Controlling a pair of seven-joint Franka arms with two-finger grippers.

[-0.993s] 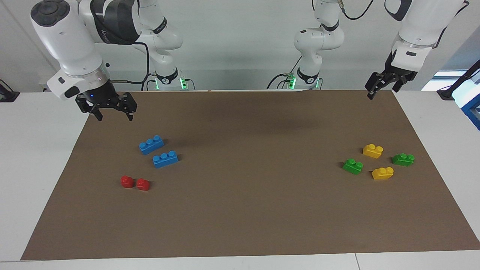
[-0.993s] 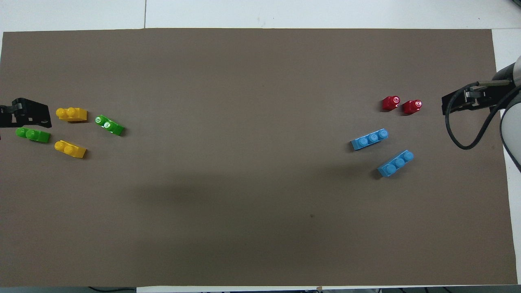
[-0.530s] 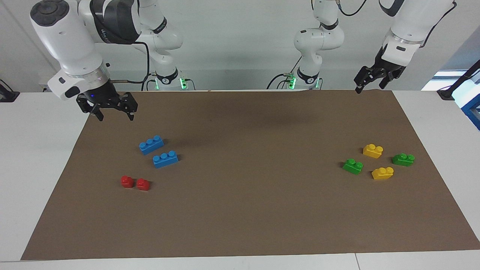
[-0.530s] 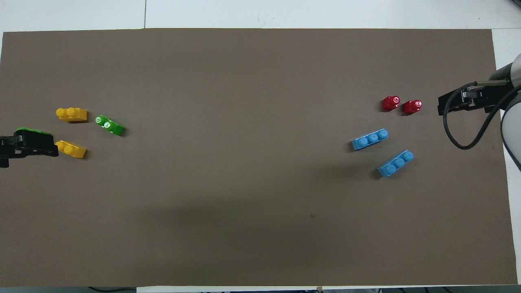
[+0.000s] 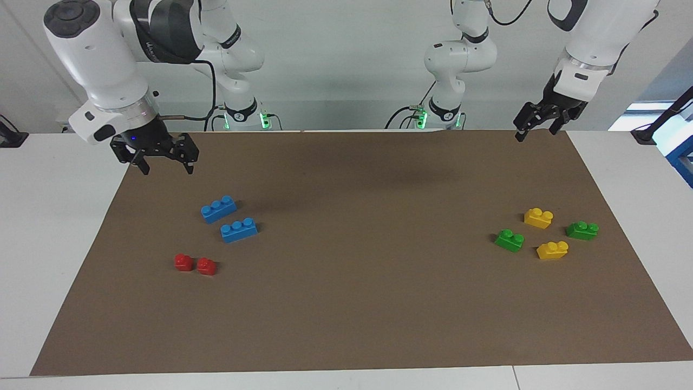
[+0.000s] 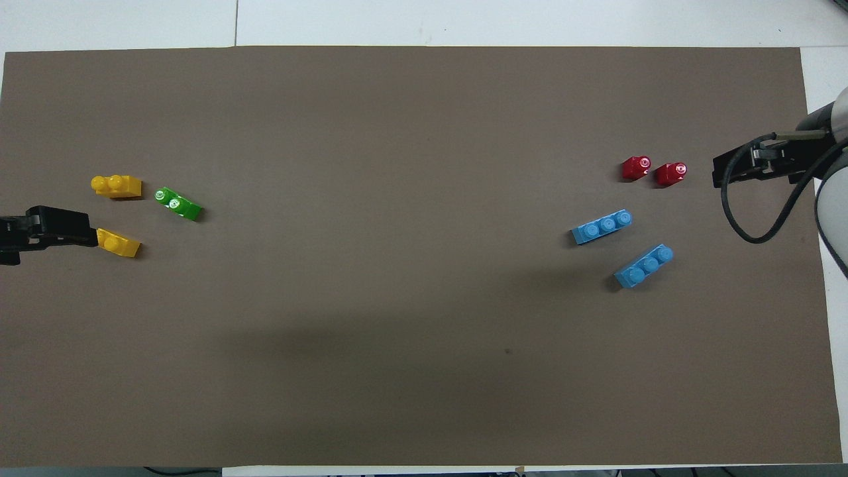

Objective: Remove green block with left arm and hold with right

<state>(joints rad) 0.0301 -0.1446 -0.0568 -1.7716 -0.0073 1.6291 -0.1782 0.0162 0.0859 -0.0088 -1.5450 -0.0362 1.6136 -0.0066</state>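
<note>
Two green blocks lie on the brown mat near the left arm's end: one (image 5: 509,240) toward the middle of the table, one (image 5: 582,230) nearer the mat's edge. In the overhead view only the first (image 6: 177,204) shows; the left gripper (image 6: 46,228) covers the other. My left gripper (image 5: 536,129) is open and empty, high in the air over the mat at the left arm's end, near the blocks. My right gripper (image 5: 165,165) is open and empty, raised over the mat at the right arm's end, and also shows in the overhead view (image 6: 748,169).
Two yellow blocks (image 5: 538,217) (image 5: 552,249) lie between the green ones. Two blue three-stud bricks (image 5: 218,208) (image 5: 239,229) and two small red blocks (image 5: 183,262) (image 5: 206,266) lie toward the right arm's end. The brown mat (image 5: 346,314) covers the table.
My left gripper has swung toward the table's middle, dropping a little; from above it now covers one green block. The right arm and the blocks have not moved.
</note>
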